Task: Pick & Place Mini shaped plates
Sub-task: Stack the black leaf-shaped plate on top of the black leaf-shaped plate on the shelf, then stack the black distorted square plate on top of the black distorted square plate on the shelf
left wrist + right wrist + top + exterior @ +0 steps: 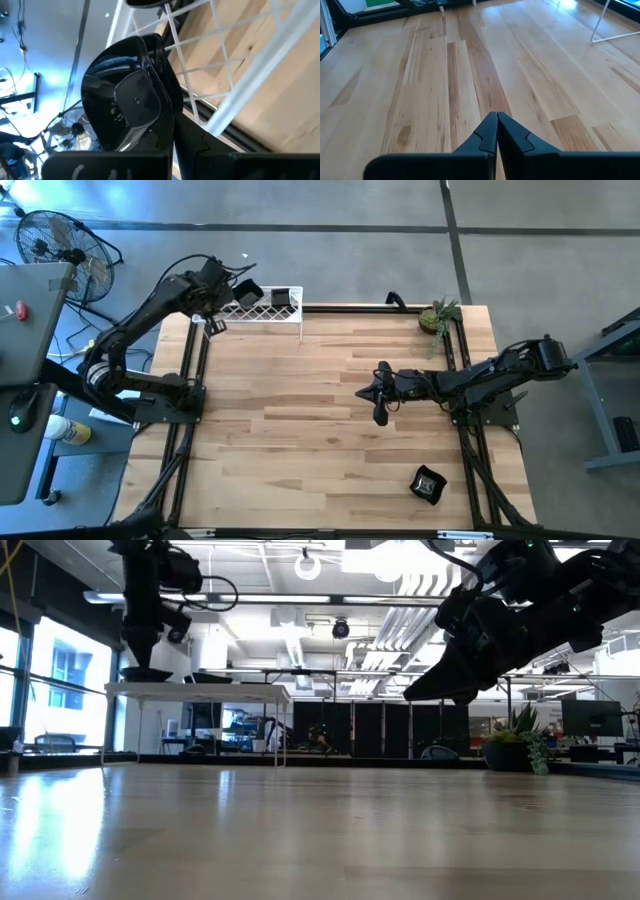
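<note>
My left gripper (167,135) is shut on a glossy black mini plate (125,100) over the left end of the white wire rack (270,312) at the table's far left corner. One more black plate lies on the rack's top, and one plate (428,484) rests flat on the table near its near right corner. My right gripper (497,122) hangs shut and empty above the table's middle (378,395); the low view shows it raised off the wood (440,690). My left gripper pinches the plate by its rim (162,112) between the two fingers, one on each face. The plate stands out past the fingertips, roughly flat above the rack's wires (200,65). Whether it touches the rack, I cannot tell.
A small green potted plant (438,315) stands at the far right corner. The rack's thin white legs (600,25) stand on the wood. A black frame rail (190,430) runs along the table's edges. Bare wood (300,420) lies between the two arms.
</note>
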{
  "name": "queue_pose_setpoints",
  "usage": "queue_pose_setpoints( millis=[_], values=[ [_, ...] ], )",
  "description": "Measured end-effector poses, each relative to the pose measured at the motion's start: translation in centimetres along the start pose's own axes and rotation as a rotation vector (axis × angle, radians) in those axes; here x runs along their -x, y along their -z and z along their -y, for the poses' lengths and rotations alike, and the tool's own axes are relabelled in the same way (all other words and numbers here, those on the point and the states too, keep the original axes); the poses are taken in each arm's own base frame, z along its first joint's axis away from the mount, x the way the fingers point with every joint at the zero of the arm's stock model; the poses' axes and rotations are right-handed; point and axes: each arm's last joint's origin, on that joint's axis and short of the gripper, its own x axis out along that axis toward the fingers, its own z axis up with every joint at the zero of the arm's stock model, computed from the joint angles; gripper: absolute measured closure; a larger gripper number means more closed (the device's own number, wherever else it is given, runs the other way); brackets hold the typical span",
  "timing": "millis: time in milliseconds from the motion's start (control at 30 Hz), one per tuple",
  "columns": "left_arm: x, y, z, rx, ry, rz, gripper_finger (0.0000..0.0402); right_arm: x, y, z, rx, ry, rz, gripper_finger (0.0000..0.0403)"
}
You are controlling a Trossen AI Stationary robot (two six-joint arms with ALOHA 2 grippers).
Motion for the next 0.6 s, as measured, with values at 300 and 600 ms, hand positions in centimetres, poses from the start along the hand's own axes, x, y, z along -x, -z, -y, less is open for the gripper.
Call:
queue_pose_setpoints(
  millis=[300,600],
  values=[
    [-1.24,0.07,0.67,-0.022,-0.023,-0.024,0.0358,0.0,0.0,0.0,0.0,0.0,0.0,0.0401],
    [-0.61,0.0,0.27,-0.018,-0.03,-0.019,0.03,0.0,0.0,0.0,0.003,0.0,0.0,0.0401]
  ],
)
